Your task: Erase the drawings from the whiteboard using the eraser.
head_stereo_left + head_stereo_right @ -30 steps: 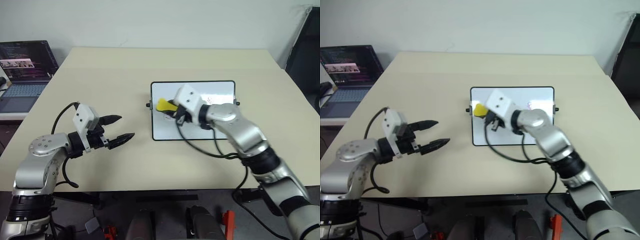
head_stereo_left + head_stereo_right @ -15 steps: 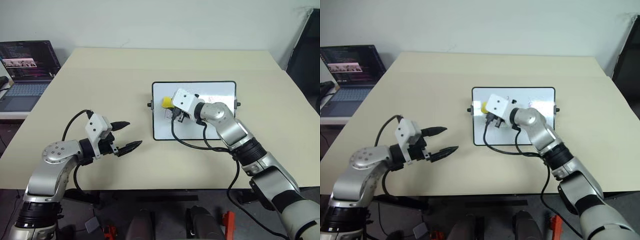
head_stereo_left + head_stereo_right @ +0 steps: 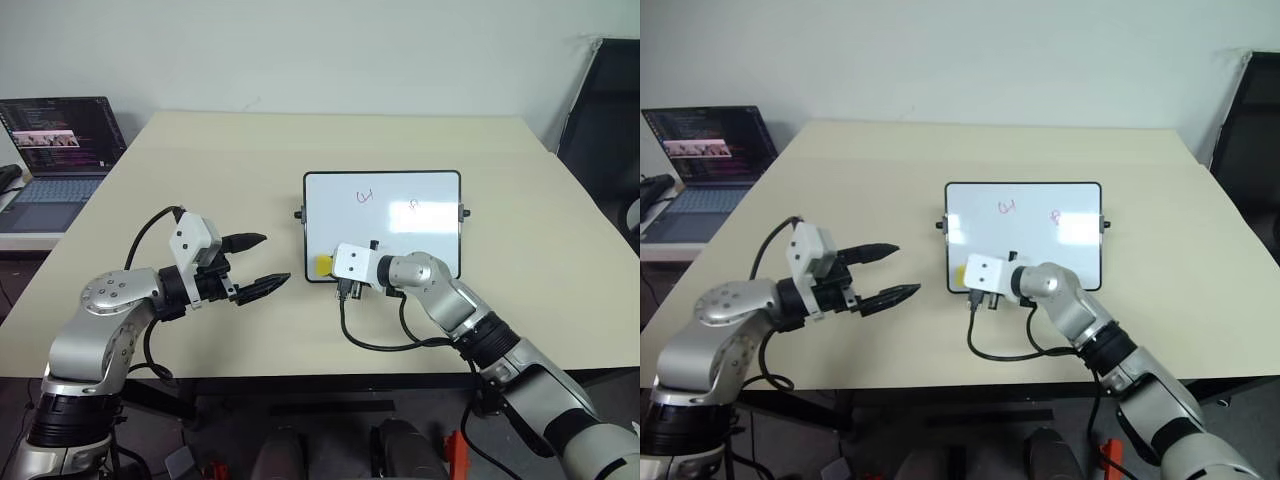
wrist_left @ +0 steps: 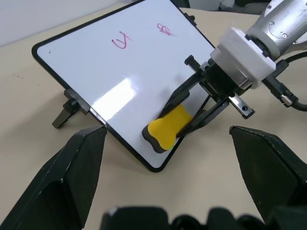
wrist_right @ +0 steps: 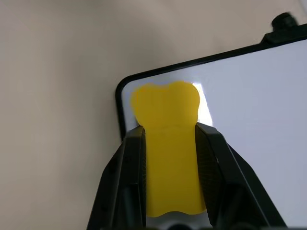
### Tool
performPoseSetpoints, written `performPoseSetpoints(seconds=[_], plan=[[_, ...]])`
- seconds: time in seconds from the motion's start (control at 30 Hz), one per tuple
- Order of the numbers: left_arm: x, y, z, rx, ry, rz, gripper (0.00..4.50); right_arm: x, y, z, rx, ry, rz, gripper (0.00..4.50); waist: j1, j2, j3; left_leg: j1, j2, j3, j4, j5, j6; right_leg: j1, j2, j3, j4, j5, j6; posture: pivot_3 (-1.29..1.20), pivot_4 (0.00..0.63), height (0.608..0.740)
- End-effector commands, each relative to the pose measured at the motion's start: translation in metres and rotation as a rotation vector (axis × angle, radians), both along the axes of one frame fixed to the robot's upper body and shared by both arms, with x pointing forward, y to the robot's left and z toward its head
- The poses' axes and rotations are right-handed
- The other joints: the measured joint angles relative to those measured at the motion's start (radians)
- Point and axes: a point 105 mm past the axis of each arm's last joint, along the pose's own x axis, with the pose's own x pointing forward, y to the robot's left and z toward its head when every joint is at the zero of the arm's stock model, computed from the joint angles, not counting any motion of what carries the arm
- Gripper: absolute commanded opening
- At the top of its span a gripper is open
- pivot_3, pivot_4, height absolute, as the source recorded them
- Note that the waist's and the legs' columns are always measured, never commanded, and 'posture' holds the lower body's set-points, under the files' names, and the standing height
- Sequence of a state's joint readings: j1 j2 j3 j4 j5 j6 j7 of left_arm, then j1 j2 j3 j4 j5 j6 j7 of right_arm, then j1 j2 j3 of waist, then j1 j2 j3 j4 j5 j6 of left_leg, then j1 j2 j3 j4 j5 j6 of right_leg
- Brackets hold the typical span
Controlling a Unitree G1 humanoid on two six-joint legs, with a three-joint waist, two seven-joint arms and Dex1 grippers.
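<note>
Two red drawings [image 3: 365, 196] are left on the whiteboard [image 3: 435, 240], both near its far edge; the nearer half is seen to be wiped clean. A second ago the eraser [image 3: 324, 265] was held by the right gripper [image 3: 334, 267] in the upper left part of the board. It has since been drawn down the left side to the near left corner, where it now rests, its tip reaching the black frame. From this it is judged that one downward stroke has been finished and that the small marks seen earlier by the gripper in that left strip are gone, while the far marks remain to be reached.

Nearest the robot, the left gripper [image 3: 262, 264] is held above the table [image 3: 200, 170], its fingers spread wide with nothing between them, well apart from the board's left side. It has hardly moved.

Further on, the right gripper is closed on the yellow eraser, one finger [image 5: 125, 179] pressed against each long side, with the front of the block jutting beyond the fingertips. The eraser's dark underside lies flat on the white surface.

Beyond it, the remaining scribbles are found up the board and to the right of the eraser. Another lift and a pass along the far edge would likely be needed.
</note>
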State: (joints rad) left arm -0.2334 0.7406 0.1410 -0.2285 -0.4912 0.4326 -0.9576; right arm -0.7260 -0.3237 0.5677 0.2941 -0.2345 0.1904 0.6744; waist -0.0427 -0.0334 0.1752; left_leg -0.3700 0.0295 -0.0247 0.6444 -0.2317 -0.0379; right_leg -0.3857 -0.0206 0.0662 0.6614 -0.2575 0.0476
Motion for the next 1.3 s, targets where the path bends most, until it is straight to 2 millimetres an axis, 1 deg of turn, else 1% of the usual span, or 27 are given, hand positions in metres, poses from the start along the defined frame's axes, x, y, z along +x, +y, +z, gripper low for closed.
performPoseSetpoints(seconds=[0.03,0.1,0.23,0.27,0.33,0.4,0.47,0.57,0.63,0.73,0.8,0.83,0.87,0.93,0.97,1.03,1.07,1.17,1.23,1.3], plan=[[0.002,-0.001,0.014,0.004,-0.045,-0.016,4.5,0.032,-0.038,0.001,-0.019,-0.012,-0.203,1.09,0.0,0.0,0.0,0.0,0.0,-0.001,0.0,0.0,0.0,0.0,0.0,0.0,0.0,0.0,0.0,0.0,0.15,0.74],[0.004,-0.003,0.014,0.003,-0.046,-0.02,4.5,0.046,-0.045,0.021,0.004,-0.075,-0.253,1.09,0.0,0.001,0.001,0.0,0.0,-0.002,0.0,0.0,0.0,-0.001,-0.001,0.002,-0.001,0.0,0.0,0.0,0.15,0.74],[0.005,-0.006,0.016,0.001,-0.05,-0.037,4.5,0.061,-0.052,0.048,0.04,-0.156,-0.306,1.09,0.0,0.001,0.002,-0.001,0.0,-0.001,0.0,0.001,0.001,-0.002,-0.001,0.004,-0.001,0.001,-0.001,0.0,0.15,0.74],[0.005,-0.007,0.017,-0.001,-0.052,-0.041,4.5,0.062,-0.051,0.052,0.046,-0.164,-0.306,1.09,0.0,0.001,0.001,-0.001,0.0,0.0,0.0,0.001,0.001,-0.002,-0.001,0.004,-0.001,0.001,-0.001,0.0,0.15,0.74],[0.006,-0.008,0.019,-0.002,-0.055,-0.046,4.5,0.06,-0.049,0.052,0.049,-0.16,-0.295,1.07,0.0,0.0,0.001,-0.001,-0.001,0.001,-0.001,0.001,0.001,-0.002,-0.001,0.003,0.0,0.001,-0.001,0.0,0.15,0.74],[0.007,-0.008,0.02,-0.001,-0.057,-0.049,4.5,0.054,-0.045,0.044,0.03,-0.136,-0.26,1.07,-0.004,-0.001,0.0,-0.003,-0.001,0.003,-0.004,0.0,0.001,-0.002,0.0,0.003,-0.001,0.0,-0.001,0.0,0.15,0.74],[0.008,-0.008,0.022,-0.004,-0.062,-0.054,4.5,0.04,-0.037,0.03,0.011,-0.082,-0.196,1.07,-0.009,-0.001,0.0,-0.009,0.0,0.002,-0.005,0.0,0.001,-0.006,0.002,0.002,0.0,0.0,-0.001,0.0,0.15,0.74],[0.01,-0.009,0.025,-0.007,-0.067,-0.061,4.5,0.015,-0.029,0.007,-0.028,0.005,-0.098,1.07,-0.012,-0.001,0.0,-0.01,0.0,0.001,-0.007,0.0,0.001,-0.006,0.002,0.0,0.0,0.0,0.002,0.0,0.15,0.74],[0.011,-0.009,0.027,-0.008,-0.069,-0.066,4.5,0.0,-0.03,0.0,-0.029,0.056,-0.058,1.07,-0.013,-0.001,0.0,-0.01,0.0,0.001,-0.009,0.0,0.001,-0.006,0.002,-0.001,-0.001,-0.001,0.002,0.0,0.15,0.74],[0.012,-0.011,0.029,-0.013,-0.073,-0.074,4.5,-0.009,-0.035,0.005,-0.008,0.074,-0.033,1.04,-0.013,-0.001,0.001,-0.011,0.0,0.001,-0.01,0.0,0.001,-0.007,0.002,-0.001,-0.002,-0.002,-0.001,0.0,0.15,0.74],[0.013,-0.012,0.031,-0.015,-0.08,-0.077,4.5,-0.009,-0.038,0.02,0.05,0.066,-0.044,1.04,-0.013,-0.001,0.002,-0.01,-0.001,0.001,-0.01,0.0,0.001,-0.007,0.002,0.0,-0.002,-0.002,-0.001,0.0,0.15,0.74],[0.015,-0.012,0.034,-0.017,-0.087,-0.079,4.5,-0.009,-0.042,0.036,0.108,0.065,-0.053,1.04,-0.013,-0.001,0.002,-0.011,-0.001,0.001,-0.01,0.0,0.001,-0.007,0.002,0.0,-0.002,-0.002,-0.001,0.0,0.15,0.74],[0.016,-0.012,0.037,-0.017,-0.095,-0.082,4.5,-0.009,-0.047,0.055,0.172,0.062,-0.064,1.04,-0.011,-0.001,0.004,-0.012,-0.001,0.001,-0.01,0.0,0.001,-0.008,0.002,0.0,-0.002,-0.002,-0.001,0.0,0.15,0.74],[0.017,-0.013,0.04,-0.014,-0.106,-0.087,4.5,-0.012,-0.055,0.079,0.24,0.063,-0.074,1.04,-0.005,-0.001,0.005,-0.019,-0.001,0.001,-0.01,0.001,0.0,-0.014,0.002,-0.001,-0.002,-0.001,0.001,0.0,0.15,0.74],[0.017,-0.013,0.045,-0.014,-0.114,-0.091,4.5,-0.016,-0.065,0.093,0.266,0.064,-0.074,1.04,-0.005,0.0,0.005,-0.026,-0.001,0.001,-0.009,0.001,0.0,-0.021,0.002,-0.001,0.0,0.001,0.005,0.0,0.15,0.74],[0.017,-0.012,0.054,-0.01,-0.131,-0.1,4.5,-0.026,-0.086,0.117,0.294,0.071,-0.075,1.04,0.0,0.0,0.006,-0.032,-0.001,-0.001,-0.009,0.001,0.0,-0.027,0.002,-0.003,-0.001,0.004,0.001,0.0,0.15,0.74],[0.017,-0.012,0.057,-0.007,-0.137,-0.103,4.5,-0.03,-0.093,0.124,0.297,0.075,-0.076,1.04,0.003,0.0,0.006,-0.033,-0.001,-0.001,-0.009,0.0,0.0,-0.027,0.002,-0.003,-0.001,0.004,0.001,0.0,0.15,0.74],[0.018,-0.005,0.065,0.028,-0.148,-0.103,4.5,-0.041,-0.142,0.143,0.264,0.091,-0.129,1.03,0.01,0.0,0.006,-0.033,-0.001,-0.001,-0.012,-0.003,-0.003,-0.027,0.002,-0.004,-0.003,-0.001,0.001,0.0,0.15,0.74],[0.018,-0.001,0.068,0.042,-0.143,-0.108,4.5,-0.043,-0.168,0.156,0.276,0.093,-0.17,1.03,0.011,0.0,0.006,-0.033,-0.001,0.0,-0.015,-0.005,-0.003,-0.028,0.001,-0.004,-0.006,-0.002,0.001,0.0,0.15,0.74],[0.018,0.003,0.062,0.082,-0.089,-0.12,4.5,-0.046,-0.195,0.156,0.205,0.091,-0.219,1.02,0.01,0.0,0.006,-0.034,-0.001,0.001,-0.015,-0.007,0.0,-0.028,0.001,-0.003,-0.009,-0.002,0.001,0.0,0.15,0.74]])
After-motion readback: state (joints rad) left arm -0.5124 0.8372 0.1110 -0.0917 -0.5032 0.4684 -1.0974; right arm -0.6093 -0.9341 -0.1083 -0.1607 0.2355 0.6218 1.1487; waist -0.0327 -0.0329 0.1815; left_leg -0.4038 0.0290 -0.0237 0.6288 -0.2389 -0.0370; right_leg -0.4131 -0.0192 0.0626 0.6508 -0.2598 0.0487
